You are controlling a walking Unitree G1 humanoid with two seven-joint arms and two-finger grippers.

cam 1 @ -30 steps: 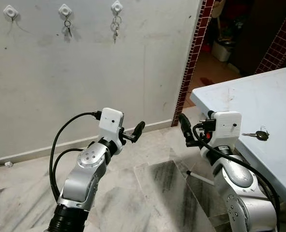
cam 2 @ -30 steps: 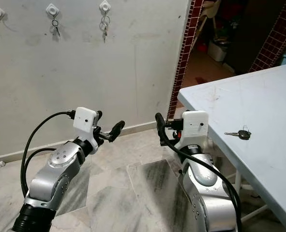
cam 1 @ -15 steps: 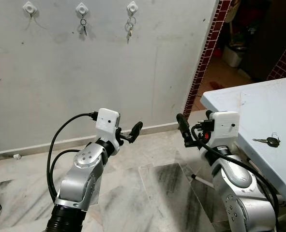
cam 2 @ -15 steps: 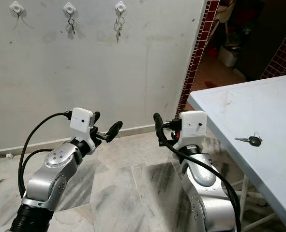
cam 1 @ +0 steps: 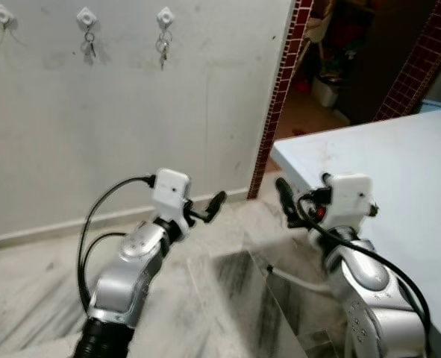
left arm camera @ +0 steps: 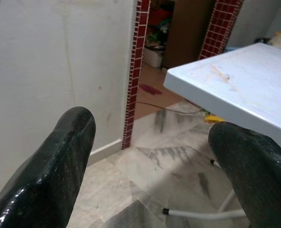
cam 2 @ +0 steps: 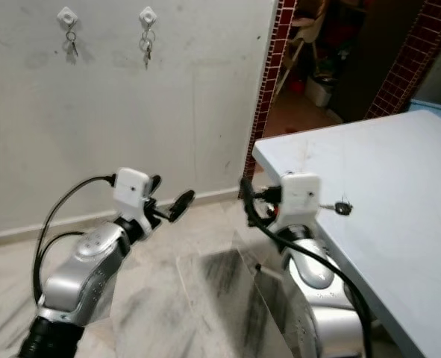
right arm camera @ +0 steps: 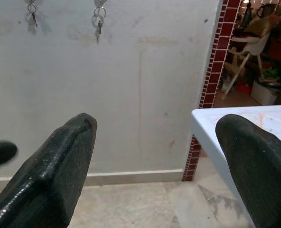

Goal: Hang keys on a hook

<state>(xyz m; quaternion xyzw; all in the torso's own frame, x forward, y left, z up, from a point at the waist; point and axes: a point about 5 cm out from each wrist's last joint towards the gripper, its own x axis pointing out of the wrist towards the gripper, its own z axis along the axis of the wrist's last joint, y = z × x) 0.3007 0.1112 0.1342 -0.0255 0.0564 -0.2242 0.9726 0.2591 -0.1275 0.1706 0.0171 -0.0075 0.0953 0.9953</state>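
On the pale table (cam 2: 399, 194) at the right of the frame lay the keys (cam 2: 342, 208), just beside the right gripper (right arm camera: 154, 166) — the pickup not yet made. Both arms were raised forward, the left gripper (left arm camera: 152, 156) spread wide and empty like the right. Next, by judgement: close on the keys, then carry them to the free hook (cam 1: 1, 15) at upper left.

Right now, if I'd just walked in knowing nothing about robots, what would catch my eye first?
Probably the two silver arms held out in front, the left gripper and right gripper both open and empty above the marble floor. Next, the row of white hooks high on the wall, two already holding keys. Then a lone key lying on the pale blue table at the right.
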